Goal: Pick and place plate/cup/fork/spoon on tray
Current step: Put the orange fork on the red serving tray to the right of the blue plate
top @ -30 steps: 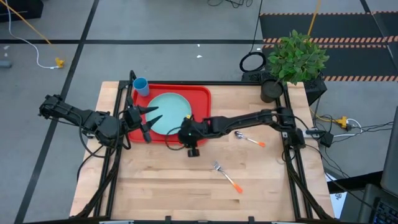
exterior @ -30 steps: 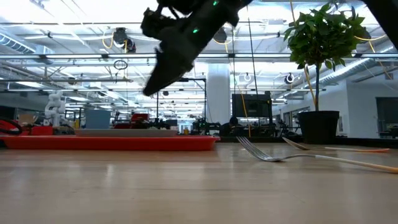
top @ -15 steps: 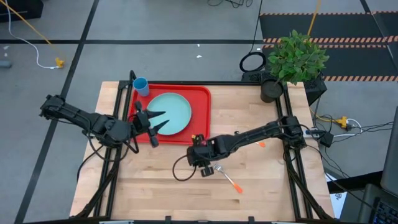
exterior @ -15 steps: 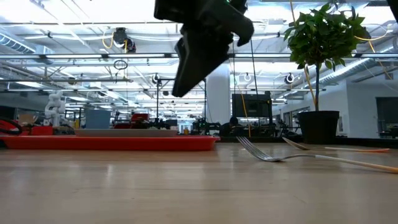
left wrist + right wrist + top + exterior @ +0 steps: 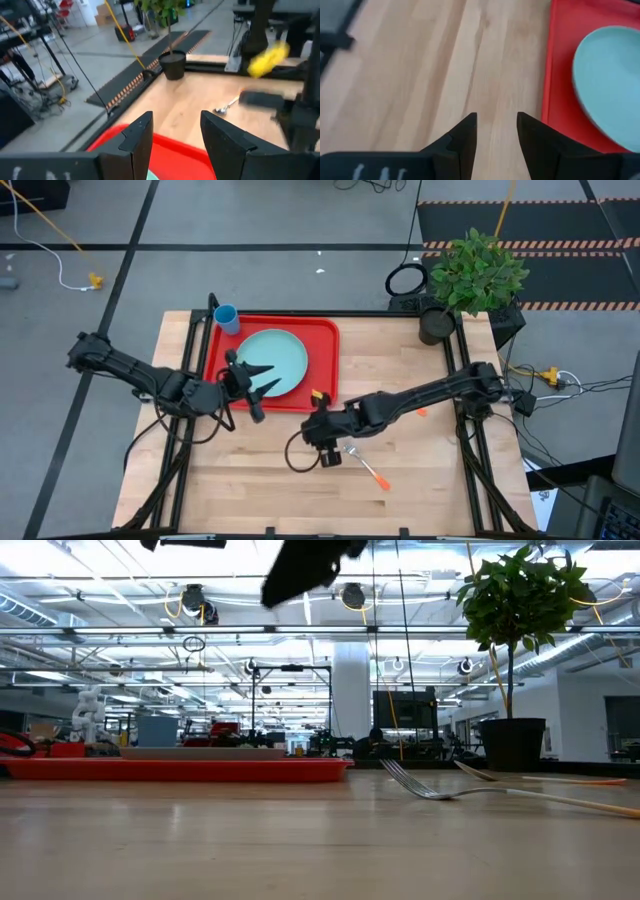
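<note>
The fork [image 5: 364, 463] lies on bare wood well clear of the tray [image 5: 325, 340], tines toward the right gripper [image 5: 312, 411]; that gripper, empty and parted, seems nearest, the left gripper [image 5: 262, 391] parted over the plate [image 5: 285, 355].

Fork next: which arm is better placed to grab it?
Right. In the high view its open pincer hangs just beside the fork on the bare wood, near the tray. The left pincer, also open, sits over the plate, with the right arm between it and the fork.
</note>
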Tool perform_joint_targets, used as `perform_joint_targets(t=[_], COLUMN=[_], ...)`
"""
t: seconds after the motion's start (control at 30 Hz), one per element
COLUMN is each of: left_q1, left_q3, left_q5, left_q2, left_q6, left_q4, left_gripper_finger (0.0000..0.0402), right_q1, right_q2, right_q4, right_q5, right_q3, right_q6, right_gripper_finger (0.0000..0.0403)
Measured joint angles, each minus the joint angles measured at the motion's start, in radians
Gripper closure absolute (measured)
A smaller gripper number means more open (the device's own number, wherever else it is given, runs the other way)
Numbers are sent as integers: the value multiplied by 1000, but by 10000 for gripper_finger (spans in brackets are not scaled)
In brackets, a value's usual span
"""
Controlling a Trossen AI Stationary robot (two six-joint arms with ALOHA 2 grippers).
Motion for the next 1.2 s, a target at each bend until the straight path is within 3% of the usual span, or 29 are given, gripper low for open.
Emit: perform_joint_targets(t=[0.4, 0.67, 0.87, 1.03, 1.2], left_q1=[-8, -62, -152, -207, -229], left_q3=[-1, -1, 1, 84, 245], left_q5=[3, 9, -46, -91, -108], left_q2=[161, 255, 316, 426, 567], left_q6=[-132, -184, -281, -339, -352], left_q4=[104, 212, 281, 279, 213], left_gripper_finger=[234, 234, 234, 234, 234], right_q1=[14, 87, 154, 226, 320], right_q2=[-163, -181, -182, -182, -182], right_q4=[-28, -264, -374, -411, -428], right_q5=[6, 161, 185, 192, 311], right_q3=[0, 0, 0, 0, 0], right_q6=[130, 267, 302, 311, 356], right_gripper_finger=[273, 273, 273, 273, 273])
